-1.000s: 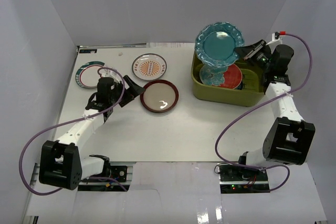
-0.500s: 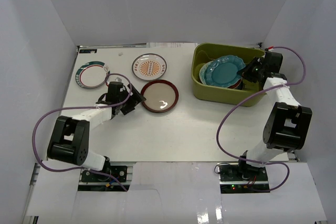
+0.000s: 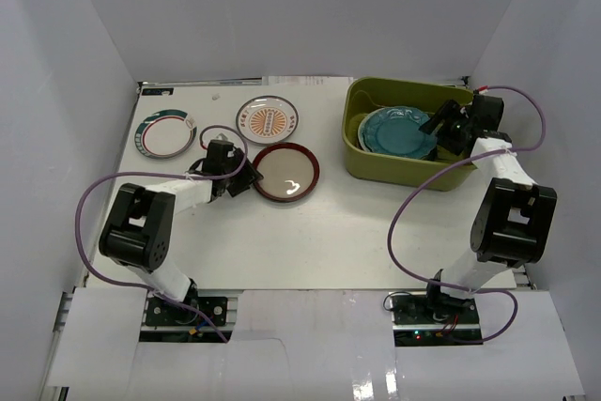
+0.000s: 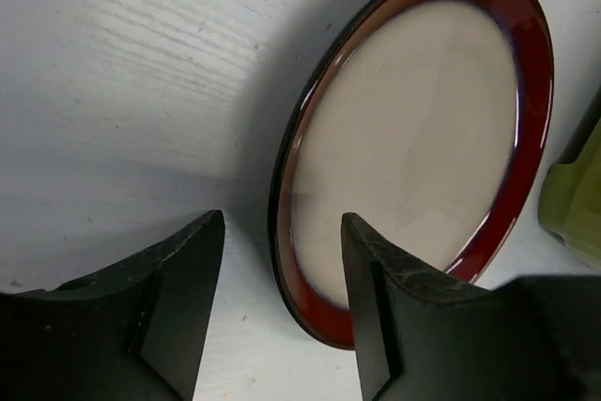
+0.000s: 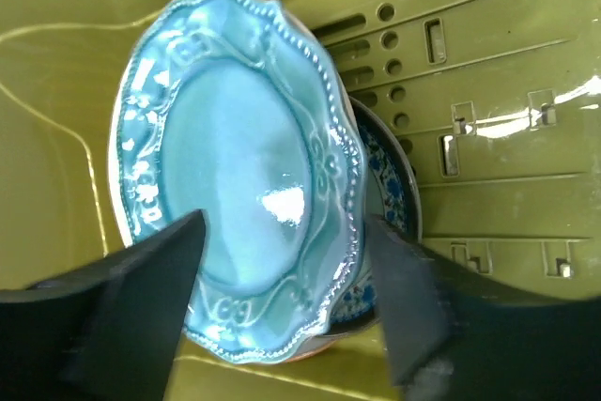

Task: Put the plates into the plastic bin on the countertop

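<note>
A dark-red rimmed plate [image 3: 285,173] lies flat on the white countertop [image 3: 282,232]. My left gripper [image 3: 246,178] is open at its left rim. In the left wrist view the gripper [image 4: 282,223] straddles that rim, one finger over the plate [image 4: 423,138] and the other over the bare top, with gaps on both sides. The olive plastic bin [image 3: 376,166] holds a stack topped by the teal scalloped plate [image 3: 399,131]. My right gripper [image 3: 441,129] hangs open over it. In the right wrist view the gripper [image 5: 285,223] holds nothing, and a blue-and-white plate [image 5: 387,185] shows under the teal one [image 5: 235,194].
A white plate with an orange sunburst [image 3: 268,120] and a white teal-rimmed plate [image 3: 166,133] lie at the back left of the countertop. White walls close in the back and both sides. The bin's ribbed, slotted floor is close to my right fingers.
My right gripper lowered the teal scalloped plate from above the bin onto the stack and let go. My left gripper moved down to the dark-red rimmed plate's edge and narrowed.
</note>
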`<state>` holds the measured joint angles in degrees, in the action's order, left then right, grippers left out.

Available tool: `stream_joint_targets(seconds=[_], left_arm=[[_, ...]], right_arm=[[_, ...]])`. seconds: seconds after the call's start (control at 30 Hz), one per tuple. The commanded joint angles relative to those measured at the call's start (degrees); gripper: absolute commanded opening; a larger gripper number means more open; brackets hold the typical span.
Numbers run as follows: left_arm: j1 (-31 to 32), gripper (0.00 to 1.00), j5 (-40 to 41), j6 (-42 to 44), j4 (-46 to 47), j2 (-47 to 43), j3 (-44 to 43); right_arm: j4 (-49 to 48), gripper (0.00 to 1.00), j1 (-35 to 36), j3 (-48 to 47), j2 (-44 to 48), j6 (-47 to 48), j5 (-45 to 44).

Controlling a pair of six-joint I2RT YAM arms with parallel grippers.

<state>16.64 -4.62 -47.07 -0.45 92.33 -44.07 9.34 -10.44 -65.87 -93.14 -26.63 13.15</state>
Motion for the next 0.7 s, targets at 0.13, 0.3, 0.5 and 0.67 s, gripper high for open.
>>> stream_joint_targets(seconds=[0.13,0.3,0.5,0.67], left_arm=[[0.8,0.46,5.7,0.3,-0.1,1.8,-1.7],[1.1,0.2,7.3,0.4,1.7,3.5,-2.2],[1.2,0.0,8.7,1.1,1.9,2.3,-1.5],[1.2,0.0,6.8,1.4,1.9,-5.8,1.9]], right_arm=[[-0.6,0.97,0.0,0.6,5.3,3.0,-2.4],[-1.1,0.9,0.0,2.0,10.3,2.3,-5.0],[-4.1,0.9,0.0,3.7,19.3,-1.1,0.3],[-5.4,0.9,0.0,4.3,24.6,-2.6,4.9]])
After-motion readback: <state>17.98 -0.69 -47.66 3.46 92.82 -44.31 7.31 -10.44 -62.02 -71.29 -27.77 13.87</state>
